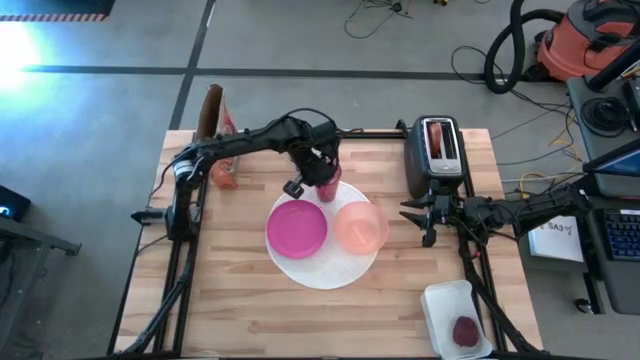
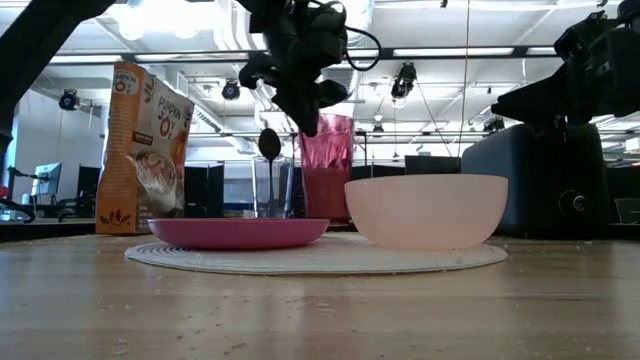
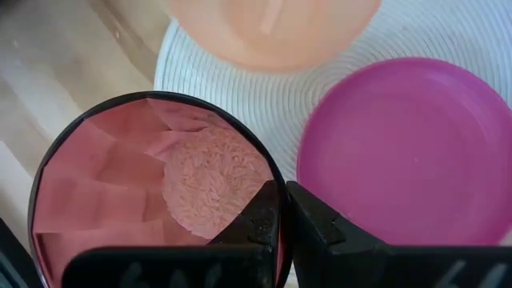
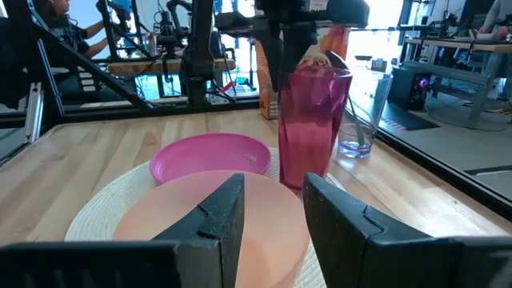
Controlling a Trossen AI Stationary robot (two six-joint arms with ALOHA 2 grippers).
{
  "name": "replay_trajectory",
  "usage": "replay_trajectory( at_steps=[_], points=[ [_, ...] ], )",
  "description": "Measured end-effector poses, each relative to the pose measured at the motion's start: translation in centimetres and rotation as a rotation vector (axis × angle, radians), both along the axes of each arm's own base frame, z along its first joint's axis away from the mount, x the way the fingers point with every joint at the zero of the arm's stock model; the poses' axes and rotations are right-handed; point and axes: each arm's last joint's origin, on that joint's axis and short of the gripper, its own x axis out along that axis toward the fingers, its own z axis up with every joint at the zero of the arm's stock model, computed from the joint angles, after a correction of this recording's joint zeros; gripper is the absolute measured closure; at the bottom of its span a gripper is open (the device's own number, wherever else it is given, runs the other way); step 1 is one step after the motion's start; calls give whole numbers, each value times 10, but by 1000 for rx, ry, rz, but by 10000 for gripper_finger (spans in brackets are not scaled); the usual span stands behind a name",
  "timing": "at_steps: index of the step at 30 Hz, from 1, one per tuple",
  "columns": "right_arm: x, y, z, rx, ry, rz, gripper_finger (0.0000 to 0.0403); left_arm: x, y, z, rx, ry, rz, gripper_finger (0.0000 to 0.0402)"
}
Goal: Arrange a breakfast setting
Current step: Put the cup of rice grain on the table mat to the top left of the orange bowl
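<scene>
1. The left gripper (image 1: 322,172) hangs over the pink tumbler (image 1: 329,187), its fingers clamped on the tumbler's rim — in the left wrist view one finger (image 3: 258,224) sits inside the cup and the other just outside the wall.
2. The pink tumbler is held upright at the far edge of the big white round disc (image 1: 322,268), which lies near the middle of the table (image 1: 250,310). In the low view the tumbler (image 2: 325,165) rises behind the plate and bowl.
3. The magenta plate (image 1: 296,228) rests on the disc's left part, just beside the tumbler and below the left gripper.
4. The translucent pink bowl (image 1: 359,226) sits on the disc's right part, touching or nearly touching the plate.
5. The right gripper (image 1: 412,213) hovers right of the bowl, near the table's right half, fingers apart and empty — the right wrist view shows the bowl (image 4: 216,220) close in front of them.
6. A toaster (image 1: 437,155) stands at the far edge of the table, toward the right corner, with something reddish-brown in its slot.
7. A cereal box (image 2: 143,150) lies near the far left corner.
8. The small dark-red fruit (image 1: 466,331) lies in a white tray (image 1: 440,300) at the near right corner, well apart from both grippers.
9. A clear glass (image 2: 272,188) holding a spoon stands behind the plate in the low view.
</scene>
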Motion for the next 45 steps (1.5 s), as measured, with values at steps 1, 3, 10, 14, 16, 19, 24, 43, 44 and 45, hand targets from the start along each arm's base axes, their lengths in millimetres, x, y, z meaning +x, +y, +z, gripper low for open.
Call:
replay_trajectory(
  at_steps=[1, 3, 10, 14, 16, 19, 24, 43, 44, 45],
  points=[
    [0, 0, 0, 0, 0, 0, 284, 1, -1, 0, 3, -8, -3, 402],
    [0, 0, 0, 0, 0, 0, 284, 4, -3, 1, 10, -28, -10, 402],
    [0, 0, 0, 0, 0, 0, 284, 10, -13, 1, 20, -62, -38, 402],
    [0, 0, 0, 0, 0, 0, 284, 14, -19, 2, 25, -80, -54, 402],
    [0, 0, 0, 0, 0, 0, 284, 15, -19, 2, 31, -91, -55, 402],
    [0, 0, 0, 0, 0, 0, 284, 19, -18, 1, 55, -111, -50, 401],
    [0, 0, 0, 0, 0, 0, 284, 21, -19, -6, 55, -111, -53, 401],
    [0, 0, 0, 0, 0, 0, 284, 19, -20, -19, 39, -75, -49, 401],
    [0, 0, 0, 0, 0, 0, 284, 19, -20, -20, 35, -74, -43, 400],
    [0, 0, 0, 0, 0, 0, 284, 19, -20, -21, 31, -73, -29, 397]
  ],
)
